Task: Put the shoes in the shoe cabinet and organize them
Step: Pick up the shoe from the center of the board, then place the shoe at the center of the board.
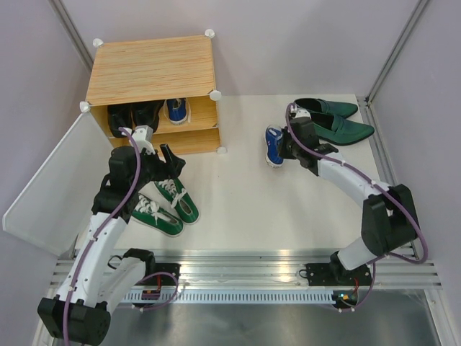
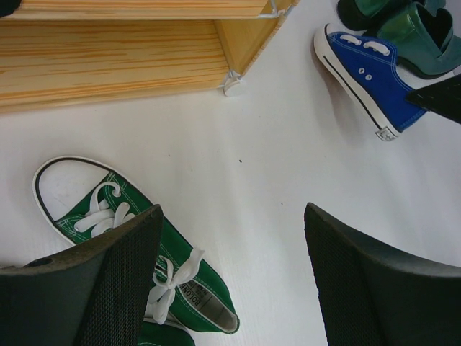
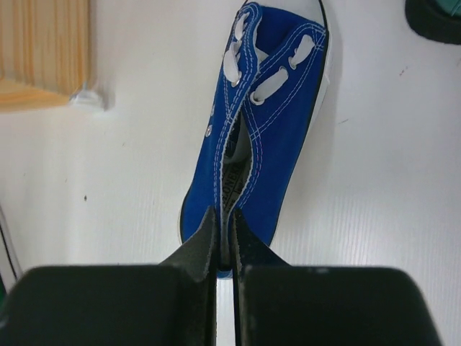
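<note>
Starting with the shoe cabinet [image 1: 155, 68], upper left of the top view: its door [image 1: 50, 180] is swung out to the left, and the open front faces the bottom of the frame. On its upper shelf we see dark boots [image 1: 133, 115] and one blue sneaker [image 1: 177, 109].

The green sneakers [image 1: 167, 205] lie on the table below the cabinet. The loafers [image 1: 338, 119] lie at the upper right.

The loose blue sneaker [image 3: 252, 144] lies right of the cabinet, just beside the loafers. It sits well apart from the shelf opening, with its long axis running roughly up-down in the top view. In the right wrist view its toe points straight away from the fingers, toward the top of the frame.

The right gripper [image 3: 225, 223] is pinched tight on that sneaker's heel collar, so we count the right arm as the one to move it. We judge the carry goes left and toward the bottom of the frame, down to the table, and the sneaker needs its toe turned into the opening next to its partner.

The left gripper [image 2: 230, 216] is spread wide and holds nothing, hanging over the green sneakers.
</note>
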`<state>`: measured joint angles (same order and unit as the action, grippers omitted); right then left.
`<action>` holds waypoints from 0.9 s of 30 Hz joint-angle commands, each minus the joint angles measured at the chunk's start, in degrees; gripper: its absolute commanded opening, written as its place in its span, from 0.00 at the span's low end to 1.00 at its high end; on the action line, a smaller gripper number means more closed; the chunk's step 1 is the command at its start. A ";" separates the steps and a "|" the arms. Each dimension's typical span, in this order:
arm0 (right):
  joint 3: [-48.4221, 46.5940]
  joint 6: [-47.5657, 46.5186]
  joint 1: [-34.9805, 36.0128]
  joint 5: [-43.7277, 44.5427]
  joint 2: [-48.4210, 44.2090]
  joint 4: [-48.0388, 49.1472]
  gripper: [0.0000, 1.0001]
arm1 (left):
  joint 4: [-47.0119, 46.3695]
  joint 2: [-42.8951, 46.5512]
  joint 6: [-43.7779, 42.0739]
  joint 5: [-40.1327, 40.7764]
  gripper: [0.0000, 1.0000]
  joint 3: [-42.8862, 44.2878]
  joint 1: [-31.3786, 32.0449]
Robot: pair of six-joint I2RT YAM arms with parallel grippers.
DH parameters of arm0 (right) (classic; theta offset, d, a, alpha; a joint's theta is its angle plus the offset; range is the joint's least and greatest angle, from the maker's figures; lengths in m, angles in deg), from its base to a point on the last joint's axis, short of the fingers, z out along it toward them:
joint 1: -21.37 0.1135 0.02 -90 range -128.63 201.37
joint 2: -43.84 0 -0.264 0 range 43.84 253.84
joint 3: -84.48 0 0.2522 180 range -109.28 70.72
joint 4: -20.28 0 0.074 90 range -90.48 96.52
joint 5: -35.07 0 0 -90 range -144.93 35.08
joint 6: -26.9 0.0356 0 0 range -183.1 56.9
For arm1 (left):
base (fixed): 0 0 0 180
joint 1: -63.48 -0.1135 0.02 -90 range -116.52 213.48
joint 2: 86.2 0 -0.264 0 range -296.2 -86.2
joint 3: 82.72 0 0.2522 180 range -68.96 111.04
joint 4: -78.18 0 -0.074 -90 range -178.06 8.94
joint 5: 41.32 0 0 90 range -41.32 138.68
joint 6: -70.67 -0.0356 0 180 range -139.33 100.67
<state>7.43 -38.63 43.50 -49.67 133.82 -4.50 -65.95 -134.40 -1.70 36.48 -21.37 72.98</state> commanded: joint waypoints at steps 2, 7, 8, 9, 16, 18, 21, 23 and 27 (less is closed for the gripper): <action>2.90 -1.35 1.86 -6.56 -8.31 1.89 0.01 | -2.68 0.92 1.27 -0.63 0.82 -0.04 0.35; 6.59 -2.23 8.70 -13.69 -12.36 1.36 0.01 | -2.60 1.18 1.09 -0.45 0.82 -0.04 0.35; 8.08 -3.10 10.72 -14.39 -12.71 1.45 0.01 | -2.68 1.10 1.01 -0.19 0.82 -0.13 0.26; 8.79 -5.20 15.09 -15.09 -12.98 1.36 0.01 | -2.60 1.18 1.01 -0.19 0.82 -0.13 0.35; 17.04 -8.30 26.21 -15.46 -13.42 1.89 0.01 | -2.60 1.10 0.83 0.34 0.82 -0.13 0.35; 17.76 -8.39 26.30 -14.32 -13.25 1.80 0.01 | -2.68 0.92 0.92 0.17 0.82 -0.04 0.35; 17.85 -8.65 26.30 -12.64 -12.98 1.36 0.06 | -2.68 0.75 0.92 0.08 0.82 -0.05 0.35; 16.80 -9.00 26.39 -10.63 -12.46 0.40 0.22 | -2.68 0.66 0.83 0.17 0.82 -0.22 0.35; 14.34 -9.18 27.17 -6.42 -10.09 -2.41 0.56 | -2.51 0.66 0.83 0.43 0.82 -0.22 0.35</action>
<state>25.11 -46.67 70.06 -60.51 122.78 -6.58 -65.95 -134.14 -1.70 36.54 -21.50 72.98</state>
